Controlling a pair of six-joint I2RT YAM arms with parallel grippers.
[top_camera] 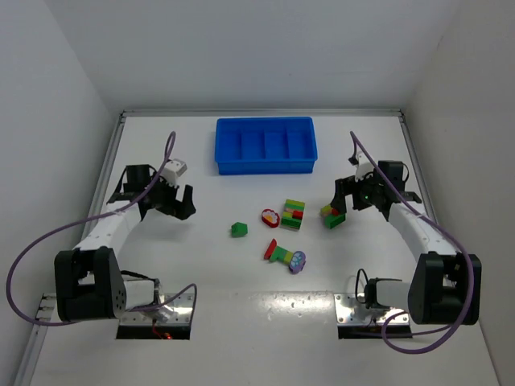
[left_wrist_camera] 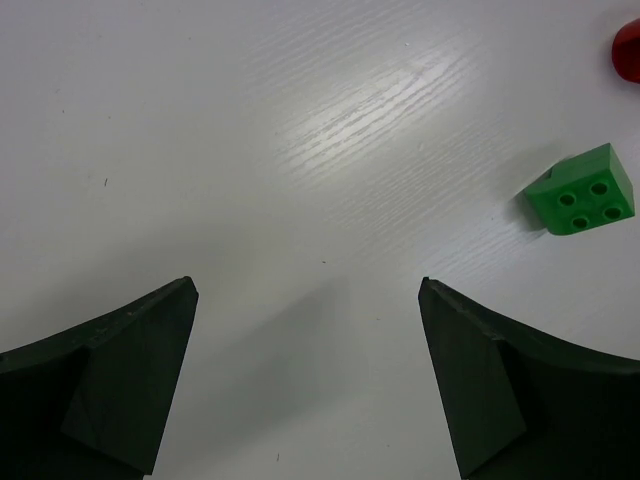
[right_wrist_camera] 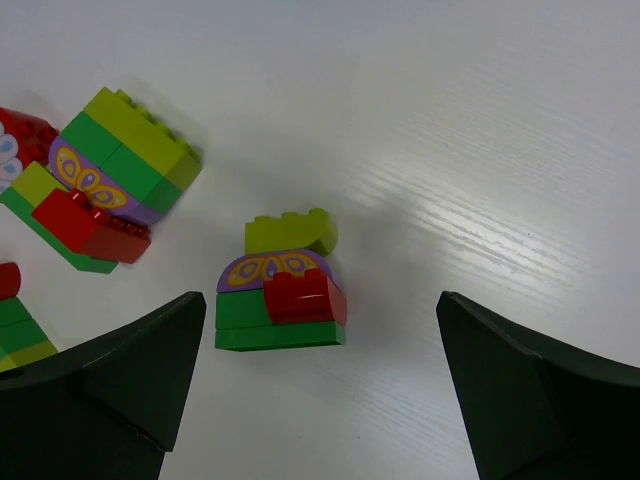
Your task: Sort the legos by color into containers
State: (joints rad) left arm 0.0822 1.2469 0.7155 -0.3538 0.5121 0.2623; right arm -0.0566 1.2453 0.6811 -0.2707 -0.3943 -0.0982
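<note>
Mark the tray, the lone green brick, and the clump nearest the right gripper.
Tray [top_camera: 265, 166]: top view, front wall.
Green brick [left_wrist_camera: 582, 190]: left wrist view, studded side.
Clump [right_wrist_camera: 300, 298]: right wrist view, red piece.

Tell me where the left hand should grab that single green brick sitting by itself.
Come straight down from above and pinch the single green brick across two opposite side walls. It lies on its side and alone, so its sides look free; the left hand, open, would probably need turning to square with it.

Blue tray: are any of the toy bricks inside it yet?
No, the four compartments of the blue tray show only bare blue plastic, and the bricks lie on the table in front of it.
</note>
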